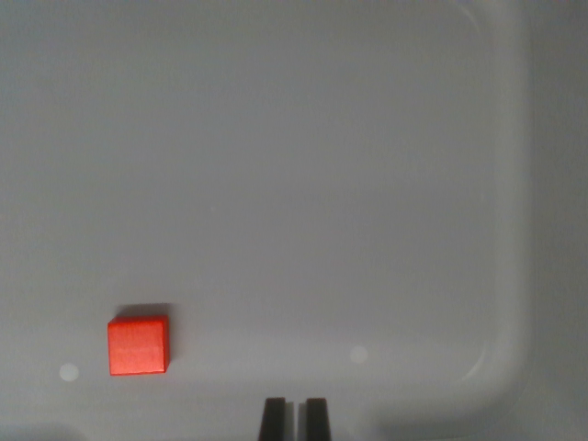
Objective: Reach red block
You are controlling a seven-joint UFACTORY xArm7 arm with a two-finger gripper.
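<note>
So there's a big shallow white tray [514,230] with rounded corners, and the only thing in it is the red block [139,345], lying flat down around 8 o'clock. The gripper [294,418] pokes in at 6 o'clock, jaws clenched with just a thin slit between them, gripping nothing and well apart from the block.

The bottom edge is cutting off the gripper [294,418], showing only two dark fingertips. The tray [514,276] is running out past the left and top edges, its rim looking soft and blurred.
</note>
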